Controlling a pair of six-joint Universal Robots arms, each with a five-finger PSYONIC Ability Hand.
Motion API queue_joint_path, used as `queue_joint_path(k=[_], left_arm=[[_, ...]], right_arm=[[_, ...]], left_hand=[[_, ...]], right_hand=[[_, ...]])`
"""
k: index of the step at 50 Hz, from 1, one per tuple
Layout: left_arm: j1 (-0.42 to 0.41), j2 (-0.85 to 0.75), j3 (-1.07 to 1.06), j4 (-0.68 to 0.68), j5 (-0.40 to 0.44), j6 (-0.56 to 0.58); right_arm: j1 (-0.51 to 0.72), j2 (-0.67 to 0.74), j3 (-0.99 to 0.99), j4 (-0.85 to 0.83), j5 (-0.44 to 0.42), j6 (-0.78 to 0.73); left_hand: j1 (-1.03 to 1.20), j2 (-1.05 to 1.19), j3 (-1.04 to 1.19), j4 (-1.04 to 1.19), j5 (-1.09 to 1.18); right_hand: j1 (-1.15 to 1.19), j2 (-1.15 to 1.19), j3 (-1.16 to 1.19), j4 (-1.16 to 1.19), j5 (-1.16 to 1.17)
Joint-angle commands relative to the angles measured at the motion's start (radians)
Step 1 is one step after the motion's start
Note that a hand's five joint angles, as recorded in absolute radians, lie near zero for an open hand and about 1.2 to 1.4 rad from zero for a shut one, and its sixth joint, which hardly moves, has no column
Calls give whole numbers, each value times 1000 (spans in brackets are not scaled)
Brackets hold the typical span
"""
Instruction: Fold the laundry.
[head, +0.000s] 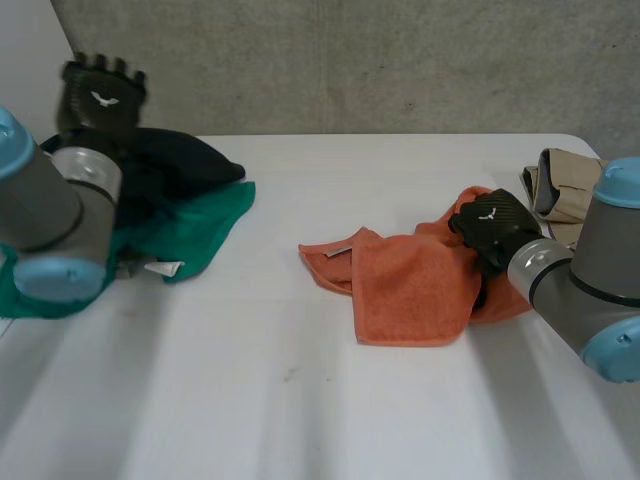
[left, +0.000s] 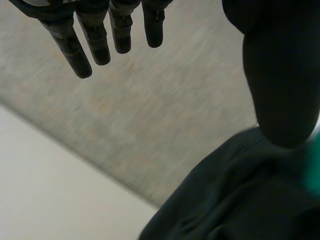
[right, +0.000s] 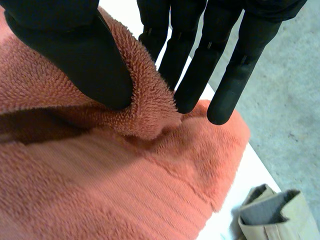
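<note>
Closest to the lens, left arm (head: 50, 215), bent up and moving fast well apart from the towel (head: 410, 285), with left hand (head: 100, 95) raised above a dark cloth (head: 185, 160) and a green cloth (head: 200, 230). Fingers straight and spread, holding nothing; clear of the other arm's work. Right arm (head: 590, 290) next, ending at the towel's edge on the side away from those cloths. Right hand (head: 492, 228) clamped on the towel there: thumb on one face of a raised ridge of terry, fingers on the other, pinching it between them. Looks like a grip taken to lift or drag that edge over for a fold, judging by the pinch alone. Towel on the table (head: 300, 400), rumpled and partly doubled over itself, not yet a neat fold. Long axis roughly side to side across the table, running from the pinched end toward the green cloth, with a small white tag at the free end pointing that way. Beige cloth (head: 560, 185) near the towel's pinched end, a strip of bare table between, seemingly folded already.
</note>
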Motion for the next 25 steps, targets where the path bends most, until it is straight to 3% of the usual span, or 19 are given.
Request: queue_joint_path(k=[1, 6, 12, 18, 19, 20, 21, 25], left_arm=[[-181, 104, -190, -11, -5, -68], [-268, 136, -285, -3, -13, -137], [-276, 172, -313, 0, -22, -164], [-267, 204, -310, 1, -132, -197], [-265, 207, -309, 1, -148, -202], [-265, 210, -309, 1, -163, -207], [-264, 212, -307, 0, -174, -210], [-259, 218, -318, -12, -191, -230]], right_arm=[[62, -40, 30, 4, -67, 22], [145, -43, 11, -4, -127, 66], [246, -31, -104, -7, -154, 158], [312, 168, -271, -79, -161, 256], [318, 192, -294, -82, -151, 261], [323, 211, -314, -80, -144, 263], [326, 237, -338, -74, -140, 261], [321, 214, -343, -54, -98, 270]], left_hand=[[-14, -30, -38, -28, -48], [-14, -30, -38, -28, -48], [-13, -29, -38, -27, -47], [-10, -26, -35, -24, -44], [-10, -26, -35, -24, -44], [-10, -26, -35, -24, -44], [-10, -26, -35, -24, -44], [-5, -20, -29, -18, -38]], right_hand=[[278, 220, 213, 200, 242], [278, 220, 213, 200, 242], [278, 220, 213, 200, 242], [278, 220, 213, 200, 242], [145, 88, 80, 67, 109], [-167, -225, -232, -245, -203], [-888, -946, -954, -966, -924], [-944, -1001, -1009, -1022, -980]])
